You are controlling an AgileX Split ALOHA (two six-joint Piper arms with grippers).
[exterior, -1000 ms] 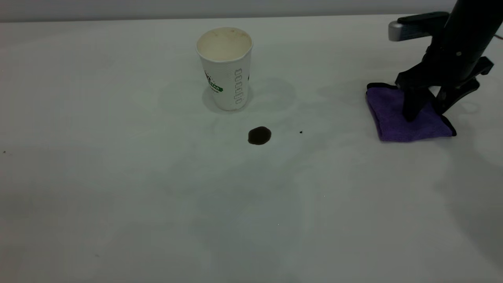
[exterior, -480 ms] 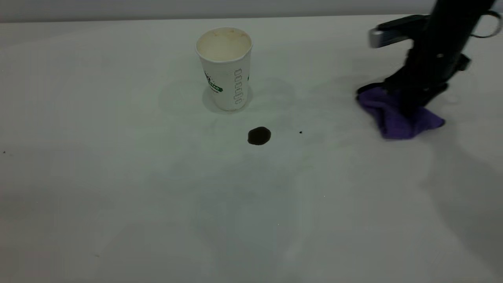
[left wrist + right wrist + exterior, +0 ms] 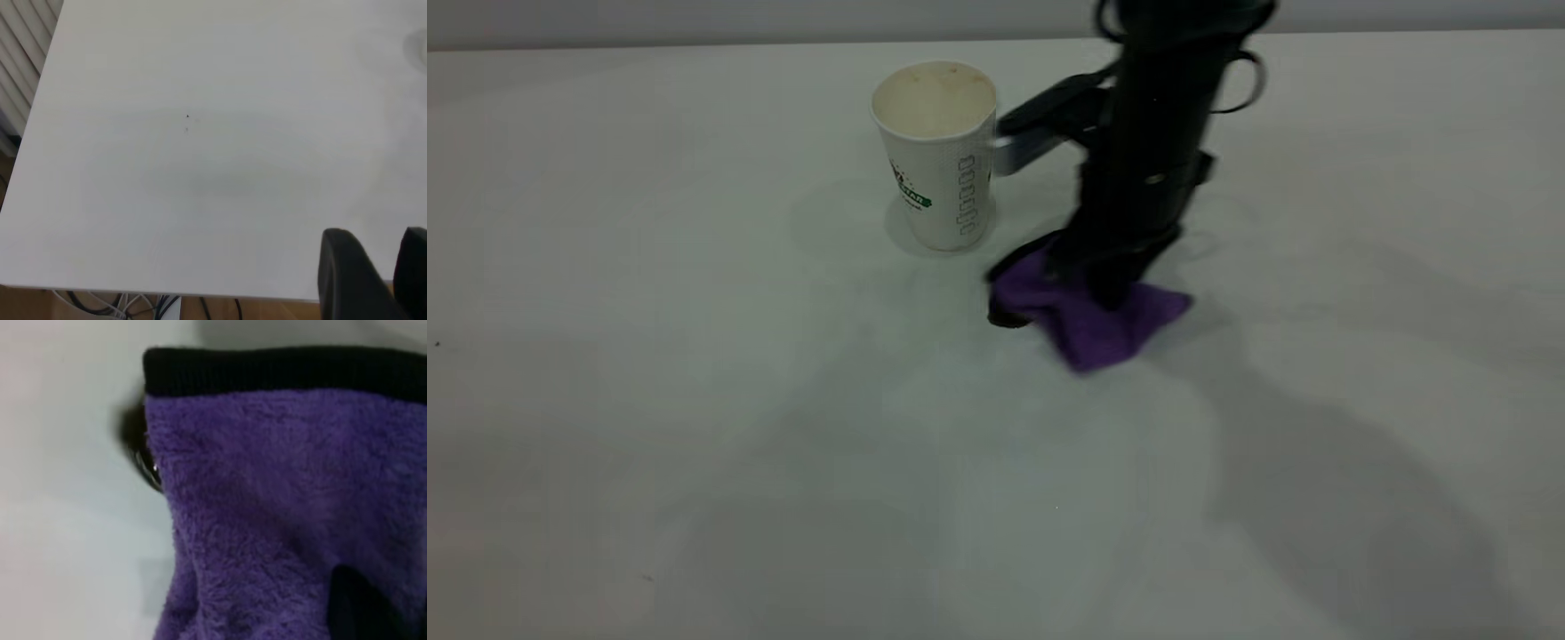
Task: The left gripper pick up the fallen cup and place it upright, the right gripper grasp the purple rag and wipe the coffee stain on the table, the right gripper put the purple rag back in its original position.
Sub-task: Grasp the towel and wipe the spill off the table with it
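Dragged leftward since a second ago, the bunched purple rag (image 3: pixel 1089 318), clamped in the right gripper (image 3: pixel 1107 289), covers most of the coffee stain (image 3: pixel 1003 318) near the upright cup (image 3: pixel 937 156).

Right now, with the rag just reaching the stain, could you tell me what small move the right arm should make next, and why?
Probably slide the right gripper a little further toward the left arm's side, keeping the purple rag pressed on the table. The rag's edge only partly covers the coffee stain, which peeks out beside it, and the fallen cup already stands upright behind.
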